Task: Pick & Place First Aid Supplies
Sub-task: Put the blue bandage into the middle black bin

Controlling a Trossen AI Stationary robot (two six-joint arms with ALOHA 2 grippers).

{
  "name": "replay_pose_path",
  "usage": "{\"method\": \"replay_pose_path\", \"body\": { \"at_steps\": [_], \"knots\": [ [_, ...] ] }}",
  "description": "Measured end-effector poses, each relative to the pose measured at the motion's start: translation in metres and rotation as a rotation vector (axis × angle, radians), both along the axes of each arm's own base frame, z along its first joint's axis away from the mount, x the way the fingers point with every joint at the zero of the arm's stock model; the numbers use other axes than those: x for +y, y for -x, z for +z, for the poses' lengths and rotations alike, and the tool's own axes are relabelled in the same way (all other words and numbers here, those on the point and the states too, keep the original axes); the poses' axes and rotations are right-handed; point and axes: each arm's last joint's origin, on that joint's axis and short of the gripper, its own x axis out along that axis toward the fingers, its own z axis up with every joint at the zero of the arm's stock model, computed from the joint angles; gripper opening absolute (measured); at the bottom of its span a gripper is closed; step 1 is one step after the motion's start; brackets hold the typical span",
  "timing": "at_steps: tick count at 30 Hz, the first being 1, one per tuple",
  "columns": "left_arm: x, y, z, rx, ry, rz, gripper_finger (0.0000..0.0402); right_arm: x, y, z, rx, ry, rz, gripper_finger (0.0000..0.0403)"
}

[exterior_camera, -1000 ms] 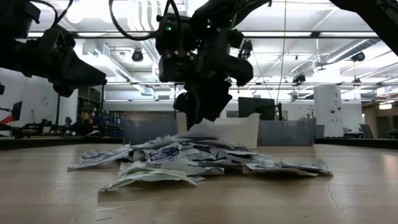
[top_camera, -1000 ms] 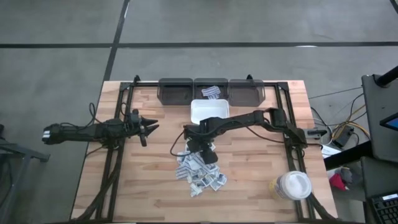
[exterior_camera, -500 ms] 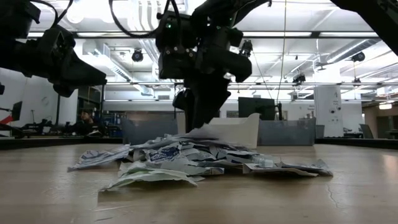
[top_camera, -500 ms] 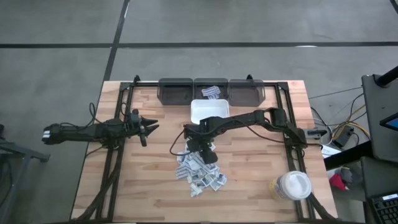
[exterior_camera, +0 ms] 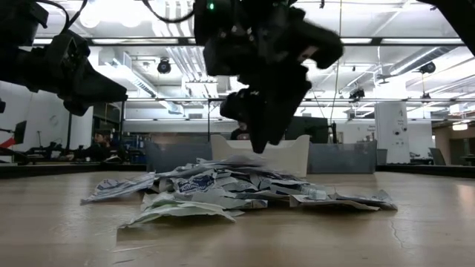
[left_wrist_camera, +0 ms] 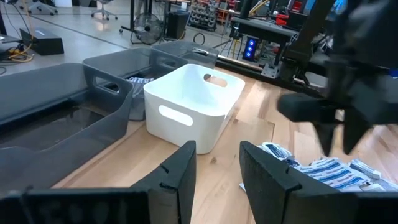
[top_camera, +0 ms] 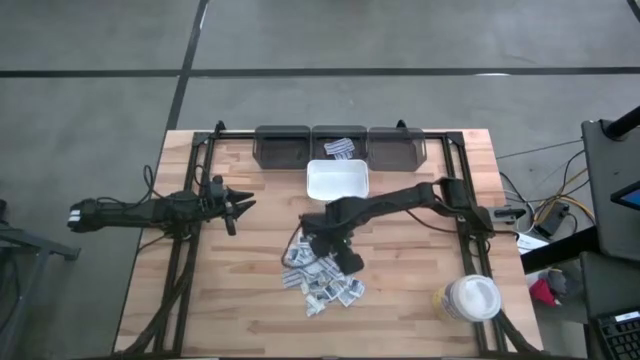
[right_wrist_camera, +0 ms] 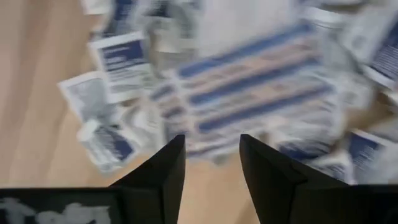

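Observation:
The first aid supplies are a loose pile of small white sachets with blue print (top_camera: 322, 280), lying flat on the wooden table near its middle (exterior_camera: 223, 189) (left_wrist_camera: 329, 171). A few more sachets lie in the middle grey bin (top_camera: 340, 147). My right gripper (top_camera: 332, 246) points down over the pile's far part; it is open, with its fingertips (exterior_camera: 265, 146) just above the top sachets (right_wrist_camera: 249, 81). My left gripper (top_camera: 247, 205) waits open above the table's left side (left_wrist_camera: 217, 149), well clear of the pile.
A white bin (top_camera: 337, 180) stands just beyond the pile, with three grey bins (top_camera: 282, 147) (top_camera: 396, 147) in a row along the far edge. A white round lidded tub (top_camera: 472, 298) stands at the near right corner. Black frame rails (top_camera: 185, 250) run along both sides.
My right gripper has moved over the pile toward the table's right and near edges, staying low and pointing down. The pile has not visibly shifted. My left arm has kept still.

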Motion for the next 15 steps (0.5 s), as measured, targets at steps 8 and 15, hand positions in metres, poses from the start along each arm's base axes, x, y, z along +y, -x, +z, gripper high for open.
{"method": "replay_pose_path", "body": {
  "at_steps": [8, 15],
  "knots": [
    [0.0, -0.001, -0.001, 0.002, 0.0, 0.0, 0.0124, 0.018, 0.001, -0.001, -0.036, 0.148, 0.027, 0.0158],
    [0.0, -0.001, -0.002, 0.004, 0.001, 0.001, 0.0124, 0.026, 0.002, -0.001, -0.028, 0.157, -0.001, 0.0169]
  ]
}}
